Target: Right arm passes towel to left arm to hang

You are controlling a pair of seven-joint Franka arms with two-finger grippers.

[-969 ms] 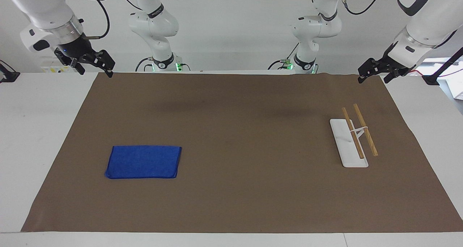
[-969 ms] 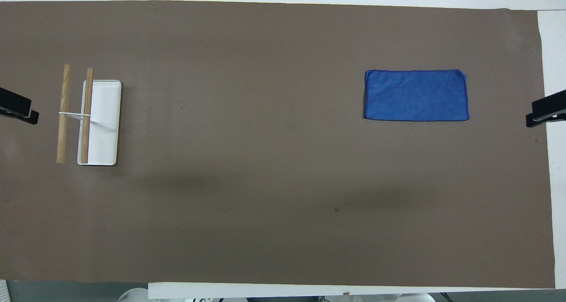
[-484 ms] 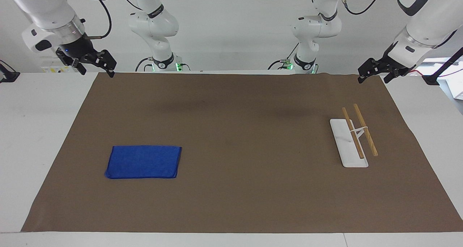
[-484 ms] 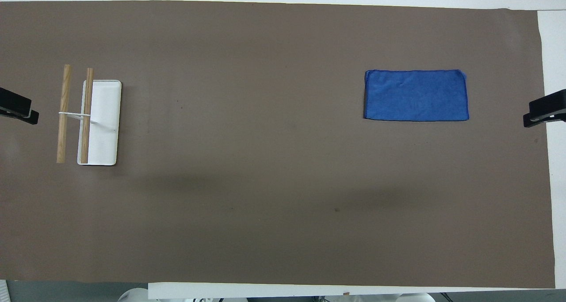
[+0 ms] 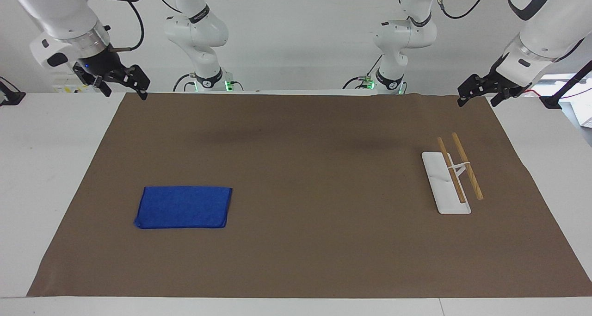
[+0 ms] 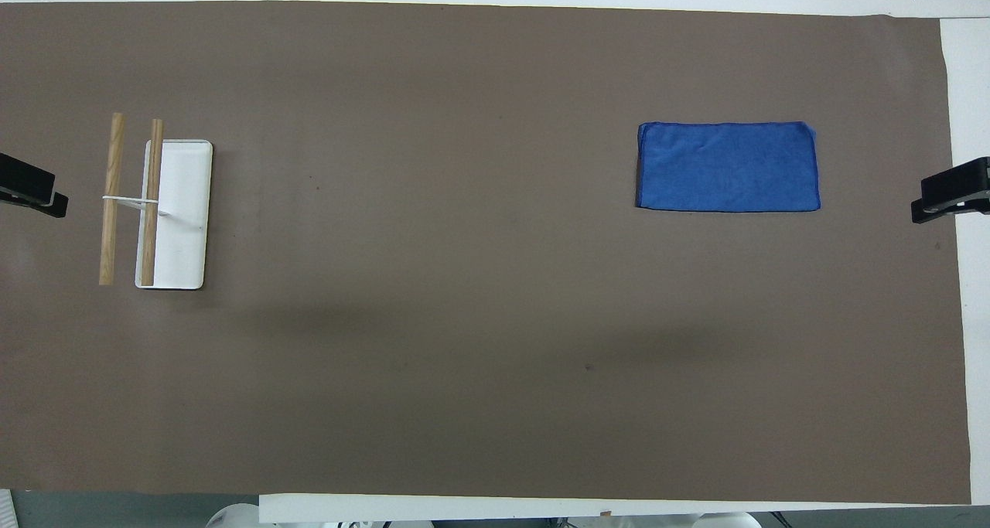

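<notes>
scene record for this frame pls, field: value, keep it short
towel: towel flat and folded on the brown mat, toward the right arm's end, untouched
rack: white-based rack with two wooden bars, toward the left arm's end
right claw: right claw open, empty, raised over the mat's short edge beyond the towel
left claw: left claw open, empty, waiting over the mat's other end, beside the rack
handover: not yet begun

towel (image 5: 183, 207) on mat (image 5: 305, 168) toward right arm's end, rack (image 5: 451, 179) toward left arm's
</notes>
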